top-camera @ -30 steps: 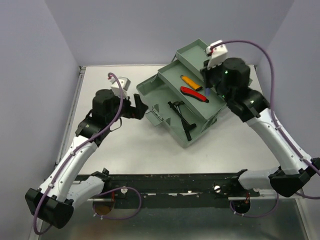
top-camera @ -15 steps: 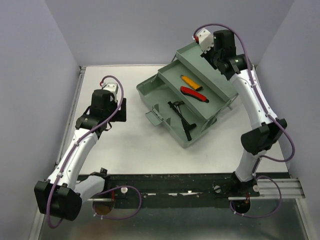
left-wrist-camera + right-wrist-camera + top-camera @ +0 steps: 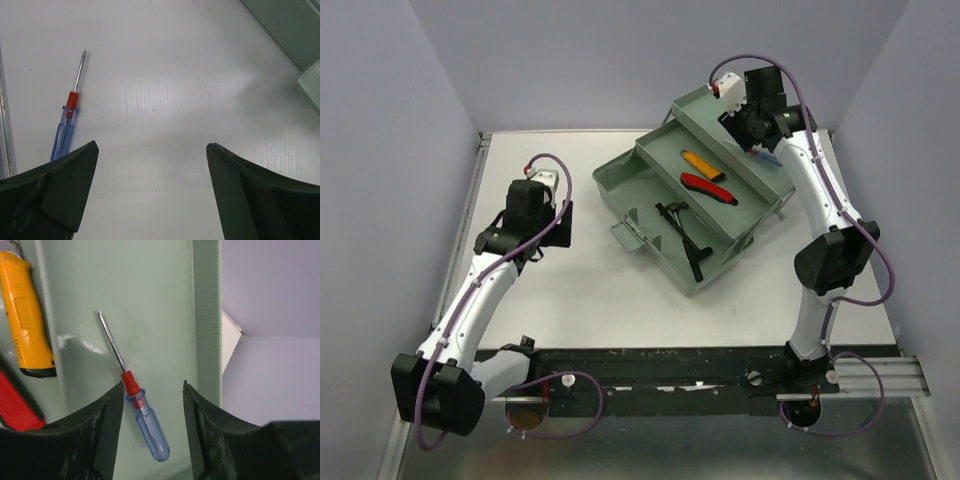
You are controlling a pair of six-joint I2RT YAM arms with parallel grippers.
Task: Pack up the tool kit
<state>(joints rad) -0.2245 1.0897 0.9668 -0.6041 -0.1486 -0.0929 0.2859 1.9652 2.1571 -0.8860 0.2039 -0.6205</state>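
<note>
The tool kit (image 3: 628, 185) lies straight under the right gripper (image 3: 152, 385), open, with its green floor filling that wrist's view. The jaws stand apart and grasp nothing. Between the two fingers (image 3: 100, 440), touching neither as far as the view shows, a screwdriver (image 3: 132, 387) with a clear blue handle lies flat in the box, its tip pointing away from the hand. To the left of the hand are a yellow knife (image 3: 27, 315) and, nearer, a red knife (image 3: 15, 405). To its right runs the ribbed rim of the box. I cannot tell whether the screwdriver is on the inner tray or on the opened lid. Farther off, in the lower part of the box, lies a black tool (image 3: 685, 235).

The left gripper (image 3: 152, 145) hangs wide open and empty over the bare table (image 3: 165, 75), with the box's corner ahead to its right. A second screwdriver (image 3: 67, 125) lies on the table ahead and just left of its left finger.

By my reading, the step of putting one screwdriver in is ending. The next move calls for the right hand to lift clear without nudging the tool. The left hand must shift left and turn to straddle the remaining handle.
</note>
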